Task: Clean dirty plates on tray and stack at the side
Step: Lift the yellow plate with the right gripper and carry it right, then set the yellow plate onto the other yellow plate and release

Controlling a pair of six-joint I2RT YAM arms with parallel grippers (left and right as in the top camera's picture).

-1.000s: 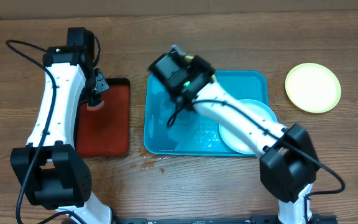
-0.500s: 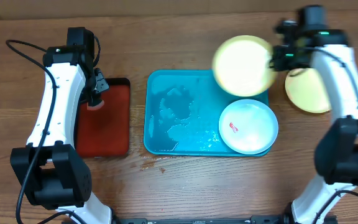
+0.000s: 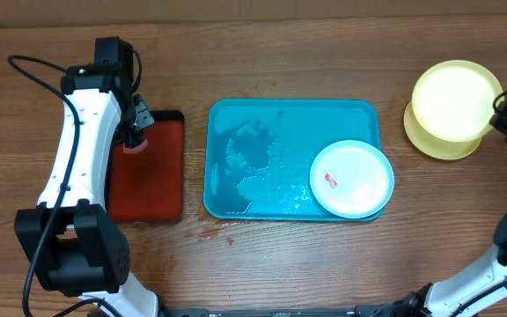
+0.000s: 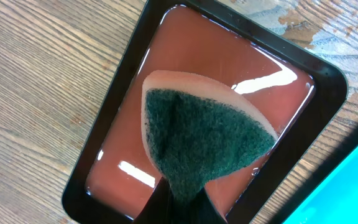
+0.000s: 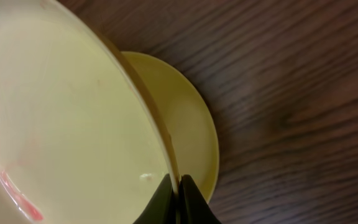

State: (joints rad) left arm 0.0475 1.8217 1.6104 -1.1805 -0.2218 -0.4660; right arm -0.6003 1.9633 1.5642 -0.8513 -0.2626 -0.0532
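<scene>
Since the earlier frame, our right gripper (image 5: pixel 178 191) carries a pale yellow-green round plastic plate (image 3: pixel 457 99), pinched by its rim, rightward to above its twin (image 3: pixel 437 150) on the table (image 3: pixel 324 264). One sauce-smeared blue-white plate (image 3: pixel 351 179) is left uncleaned on the turquoise rectangular tray (image 3: pixel 262 119). Our left gripper (image 4: pixel 178 198) clamps a green sponge (image 4: pixel 197 137).

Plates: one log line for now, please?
right gripper: holds yellow plate over second yellow plate | left gripper: holds sponge at red tray | white plate: smeared, on blue tray
</scene>
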